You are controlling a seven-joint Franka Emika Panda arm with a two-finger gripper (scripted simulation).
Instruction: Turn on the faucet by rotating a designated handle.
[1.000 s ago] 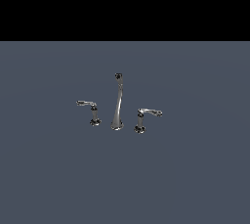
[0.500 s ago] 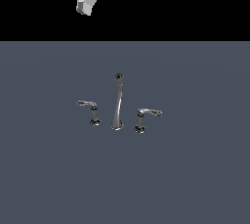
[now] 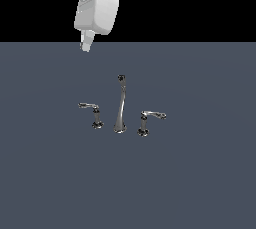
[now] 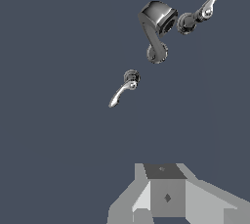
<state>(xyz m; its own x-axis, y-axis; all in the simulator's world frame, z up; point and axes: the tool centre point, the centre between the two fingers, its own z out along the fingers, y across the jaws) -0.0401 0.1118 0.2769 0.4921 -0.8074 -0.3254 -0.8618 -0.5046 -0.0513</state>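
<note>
The chrome faucet stands mid-floor in the exterior view, with a tall tapering spout (image 3: 120,105). The handle (image 3: 94,113) is on the exterior view's left, its lever sticking out leftward. The twin handle (image 3: 147,121) is on the right. My gripper (image 3: 86,46) hangs high above and to the exterior view's left of the handle, far from it. No gap shows between its fingers and it holds nothing. In the wrist view the gripper (image 4: 163,196) is at the edge. The spout (image 4: 157,22) and two handles lie beyond it. The nearer one (image 4: 128,83) seems to be the handle.
The faucet stands on a flat dark grey floor (image 3: 200,183). The other handle shows in the wrist view (image 4: 210,3), past the spout. Nothing else shows.
My arm has come into the exterior view from the top and moved down, now reaching the floor's far edge. The faucet and its handles have not moved.
</note>
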